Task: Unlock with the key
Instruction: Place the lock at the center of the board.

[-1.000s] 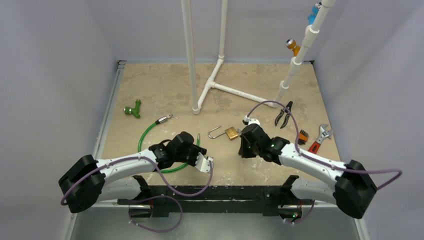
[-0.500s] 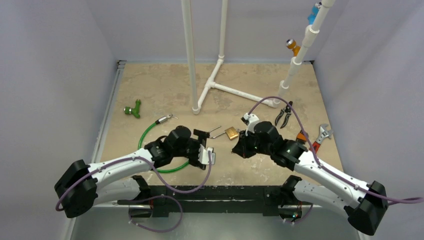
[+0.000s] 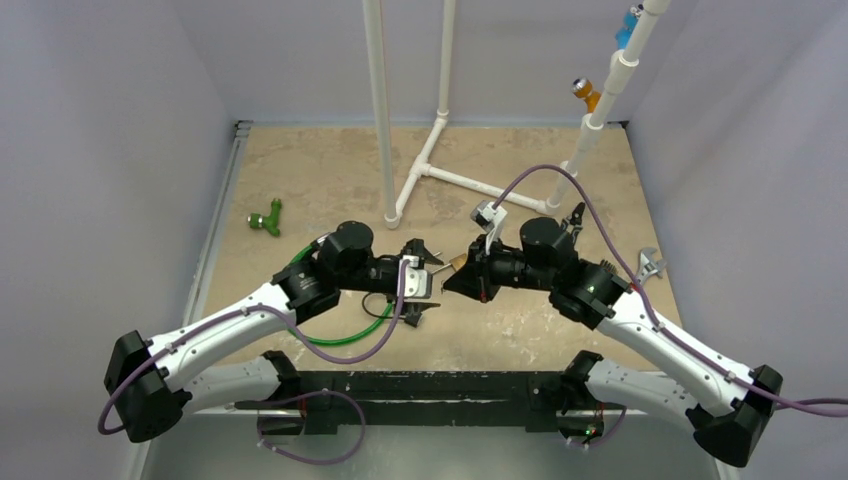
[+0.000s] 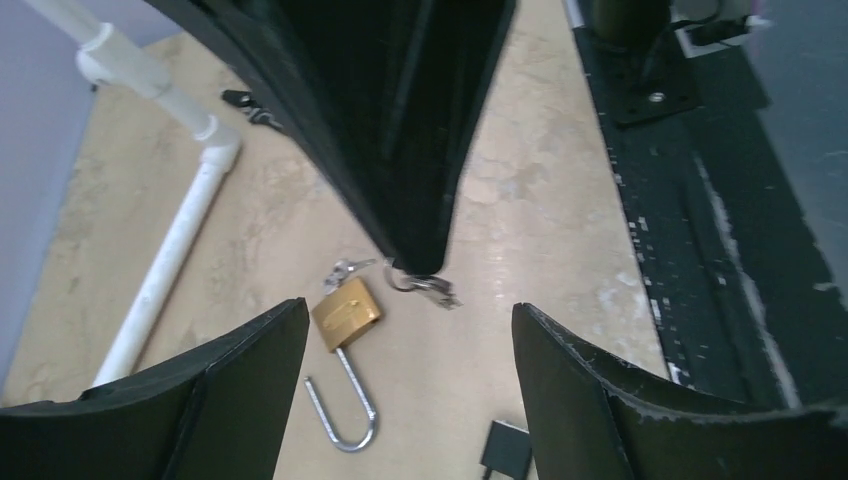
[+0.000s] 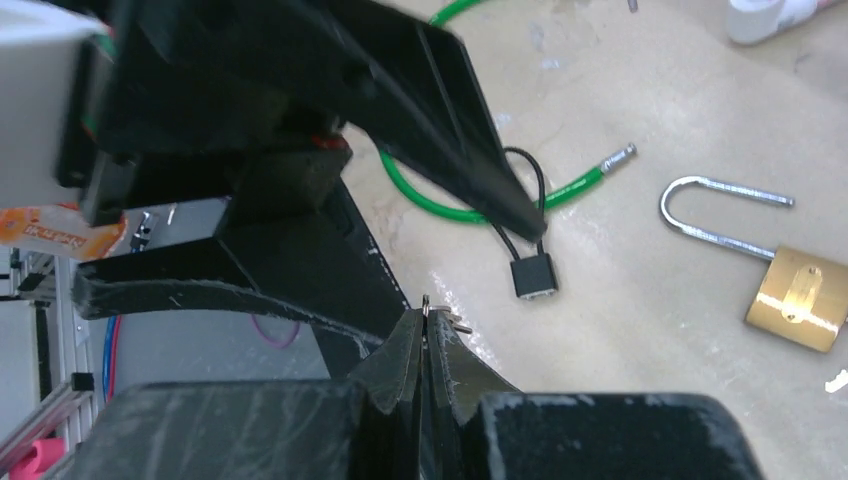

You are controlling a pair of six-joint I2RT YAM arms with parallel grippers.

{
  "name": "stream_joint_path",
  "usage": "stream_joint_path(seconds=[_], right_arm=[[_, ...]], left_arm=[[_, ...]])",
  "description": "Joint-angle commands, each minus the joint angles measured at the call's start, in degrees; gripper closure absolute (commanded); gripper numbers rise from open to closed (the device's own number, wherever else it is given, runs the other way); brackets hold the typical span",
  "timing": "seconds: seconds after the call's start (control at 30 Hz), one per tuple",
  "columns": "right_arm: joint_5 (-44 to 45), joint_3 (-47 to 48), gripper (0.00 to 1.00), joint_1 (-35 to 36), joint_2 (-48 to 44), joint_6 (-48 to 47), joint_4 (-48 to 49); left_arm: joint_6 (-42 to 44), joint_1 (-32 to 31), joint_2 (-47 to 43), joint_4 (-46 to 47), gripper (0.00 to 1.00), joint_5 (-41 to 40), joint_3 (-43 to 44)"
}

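Observation:
The brass padlock (image 4: pixel 347 313) lies on the table with its shackle (image 4: pixel 345 410) swung open and a silver key (image 4: pixel 345 270) at its body end. It also shows in the right wrist view (image 5: pixel 797 297). From the top only a brass corner (image 3: pixel 459 262) shows between the arms. My right gripper (image 5: pixel 425 335) is shut on a small key ring with keys (image 4: pixel 425 287) and holds it above the table, near the padlock. My left gripper (image 4: pixel 408 308) is open, its jaws wide on either side of the right gripper's tip (image 3: pixel 450 285).
A small black padlock (image 5: pixel 533 275) on a green cable (image 3: pixel 345 338) lies under the grippers. A white pipe frame (image 3: pixel 415 180) stands behind. Pliers (image 3: pixel 575 212) and a wrench (image 3: pixel 648 265) lie right. A green fitting (image 3: pixel 267 218) lies left. The black base rail (image 4: pixel 680 200) runs along the near edge.
Both arms have reached forward and turned toward each other. The right gripper has risen with the keys. The left gripper now faces it with its jaws open, and both cover the padlock from above.

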Motion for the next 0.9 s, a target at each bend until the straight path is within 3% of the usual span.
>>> stream_joint_path(seconds=[0.0, 0.1, 0.37, 0.4, 0.5, 0.53, 0.87], right_arm=[[-3.1, 5.1, 1.00, -0.1, 0.3, -2.0, 1.8], [-3.2, 6.3, 1.00, -0.1, 0.5, -2.0, 1.8], [-3.4, 7.4, 1.00, -0.1, 1.4, -2.8, 1.3], [-3.5, 7.3, 1.00, -0.1, 1.4, -2.8, 1.3], [-4.1, 7.0, 1.00, -0.1, 1.0, -2.7, 1.4], [-4.4, 7.0, 1.00, -0.1, 0.9, -2.7, 1.3], [-3.1, 6.3, 1.00, -0.1, 0.3, -2.9, 0.0]], left_arm=[[-2.8, 0.5, -2.0, -5.4, 0.26, 11.9, 1.6], [-2.4, 0.6, -2.3, -6.5, 0.28, 12.3, 1.6], [-6.7, 0.6, -2.1, 2.1, 0.54, 5.8, 1.2], [-6.7, 0.6, -2.0, 2.4, 0.61, 5.4, 1.2], [-6.4, 0.6, -2.1, 2.4, 0.97, 4.0, 1.1], [-6.3, 0.6, -2.2, 2.4, 1.00, 3.6, 1.1], [-3.3, 0.7, -3.2, -1.2, 1.00, 2.9, 1.1]])
